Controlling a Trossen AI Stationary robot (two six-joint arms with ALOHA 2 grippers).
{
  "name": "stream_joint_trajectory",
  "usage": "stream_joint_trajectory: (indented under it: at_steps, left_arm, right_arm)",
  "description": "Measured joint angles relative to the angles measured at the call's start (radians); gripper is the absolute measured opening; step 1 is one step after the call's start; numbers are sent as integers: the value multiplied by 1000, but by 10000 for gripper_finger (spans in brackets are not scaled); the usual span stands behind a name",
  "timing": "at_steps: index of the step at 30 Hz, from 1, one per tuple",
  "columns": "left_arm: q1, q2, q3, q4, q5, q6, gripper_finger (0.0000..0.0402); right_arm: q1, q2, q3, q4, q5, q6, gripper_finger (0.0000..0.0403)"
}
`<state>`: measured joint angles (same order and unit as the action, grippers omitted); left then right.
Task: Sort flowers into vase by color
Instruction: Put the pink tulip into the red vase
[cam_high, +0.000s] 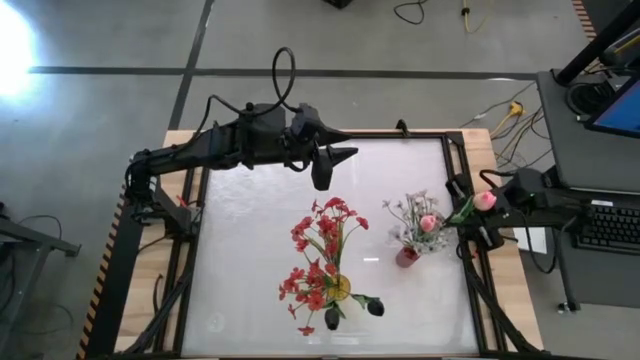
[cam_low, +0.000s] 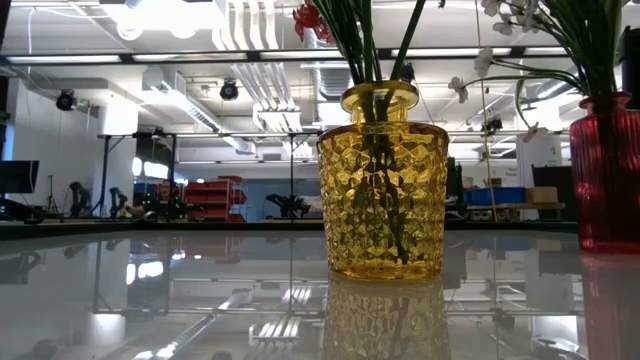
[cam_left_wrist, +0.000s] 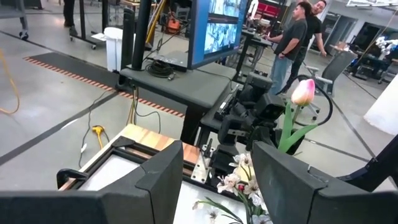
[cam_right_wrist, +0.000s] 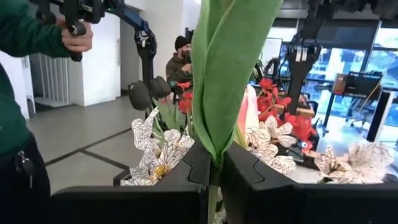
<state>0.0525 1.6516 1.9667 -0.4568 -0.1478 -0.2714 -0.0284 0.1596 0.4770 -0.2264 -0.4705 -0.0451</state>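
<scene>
A yellow glass vase (cam_high: 338, 288) (cam_low: 382, 190) holds red blossom flowers (cam_high: 322, 240); two dark buds (cam_high: 375, 307) droop from it toward the near edge. A red vase (cam_high: 407, 256) (cam_low: 605, 170) holds white sprays (cam_high: 408, 212) and a pink bud (cam_high: 428, 222). My right gripper (cam_high: 468, 217) (cam_right_wrist: 214, 180) is at the table's right edge beside the red vase, shut on another pink-bud flower (cam_high: 484, 200) (cam_left_wrist: 303, 92). My left gripper (cam_high: 322, 172) (cam_left_wrist: 217, 180) hangs open over the far middle of the table, touching nothing. My right gripper pinches the pink flower's green stem and leaf base (cam_right_wrist: 216, 163) between its two fingers. The fingers reach level from the table's right side and lie across the stem. The flower is lifted clear and stands upright, its leaf (cam_right_wrist: 224, 81) and bud (cam_left_wrist: 303, 92) above the fingers.
A black frame rail (cam_high: 462, 160) runs round the white table top. A desk with a keyboard (cam_high: 610, 222) and a monitor stands off the right edge. People stand in the room beyond (cam_left_wrist: 292, 37); a person's hand (cam_right_wrist: 74, 37) holds a handle.
</scene>
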Motion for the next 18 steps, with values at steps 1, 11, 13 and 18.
stream_joint_trajectory:
  at_steps: [1, 11, 13, 18]
  left_arm:
    - [0, 0, 0, 0, 0, 2, 180]
    - [0, 3, 0, 2, 0, 18, 180]
    - [0, 4, 0, 1, 0, 18, 180]
    - [0, 5, 0, 0, 0, 6, 180]
  right_arm:
    - [0, 1, -2, 1, 0, -7, 13]
    - [0, 6, -2, 17, -35, 13, 13]
    - [0, 6, -2, 39, -35, 25, 13]
    - [0, 6, -2, 49, -36, 31, 13]
